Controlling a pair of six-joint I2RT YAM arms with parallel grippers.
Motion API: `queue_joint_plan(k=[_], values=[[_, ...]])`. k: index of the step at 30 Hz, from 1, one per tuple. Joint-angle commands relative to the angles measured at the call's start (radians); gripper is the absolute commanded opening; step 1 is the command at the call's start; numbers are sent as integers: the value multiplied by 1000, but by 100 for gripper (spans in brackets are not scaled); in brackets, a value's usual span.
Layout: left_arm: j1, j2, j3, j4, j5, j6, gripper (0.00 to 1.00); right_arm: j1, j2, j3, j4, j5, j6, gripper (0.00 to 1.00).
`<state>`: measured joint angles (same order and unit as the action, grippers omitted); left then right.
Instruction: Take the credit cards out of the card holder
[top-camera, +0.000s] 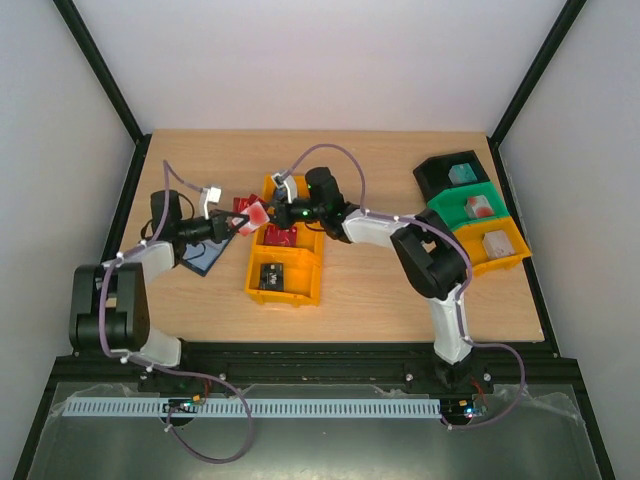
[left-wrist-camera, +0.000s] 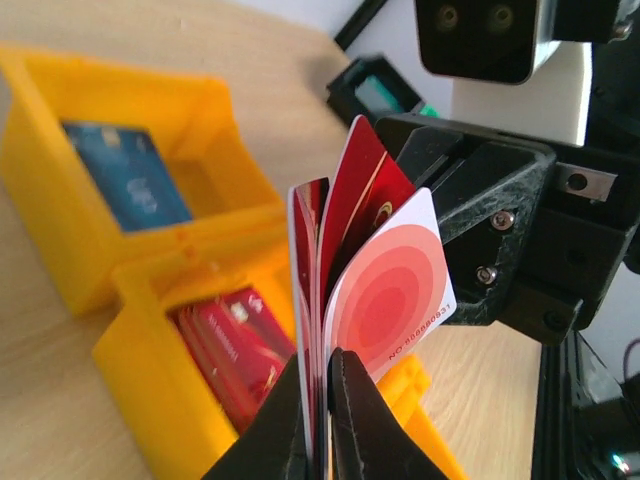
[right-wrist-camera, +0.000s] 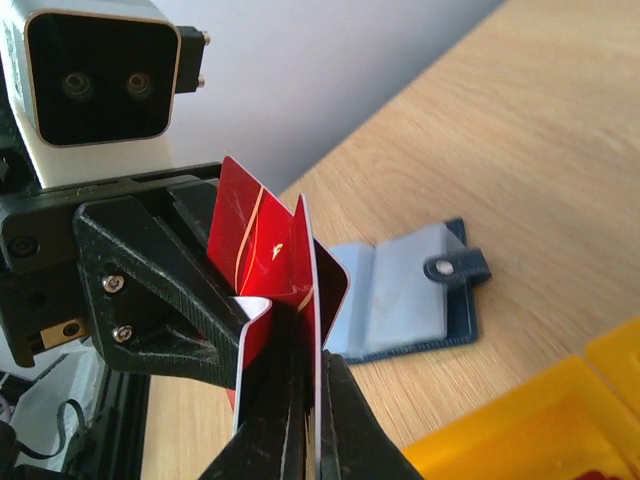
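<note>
Left end effector (left-wrist-camera: 320, 400) fingers sit clenched on the lower edge of the credit cards (left-wrist-camera: 375, 290) — a fanned red bundle raised clear of the desk (right-wrist-camera: 540, 150), by the yellow bin (left-wrist-camera: 150, 400). We find the right end effector (right-wrist-camera: 305, 385) clenched on the same bundle, which we judge to be a handover grip. We locate the card holder (right-wrist-camera: 405, 295) lying open on the desk — no card showing inside.

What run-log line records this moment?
left gripper: shut on credit cards | right gripper: shut on credit cards | card holder: open, on table
</note>
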<state>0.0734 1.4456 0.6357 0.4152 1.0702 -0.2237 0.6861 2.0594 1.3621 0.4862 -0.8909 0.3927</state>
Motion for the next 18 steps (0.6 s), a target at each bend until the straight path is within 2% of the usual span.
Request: queue_joint_plan(k=[1,4,9,14,18], values=[[29,100,81,-267,83,247,2,-29,49,14,9,99,23,1],[16,178,126,-305,110,263,4,-44,94,29,28,41,83,2],[7,237,107,-221,87,191,19,-79,107,15,10,8,76,1],[-19,275,52,-91,69,101,18,-84,138,32,-20,-61,49,2],[-33,319,74,-79,80,93,17,-96,149,39,-6,-66,69,1]])
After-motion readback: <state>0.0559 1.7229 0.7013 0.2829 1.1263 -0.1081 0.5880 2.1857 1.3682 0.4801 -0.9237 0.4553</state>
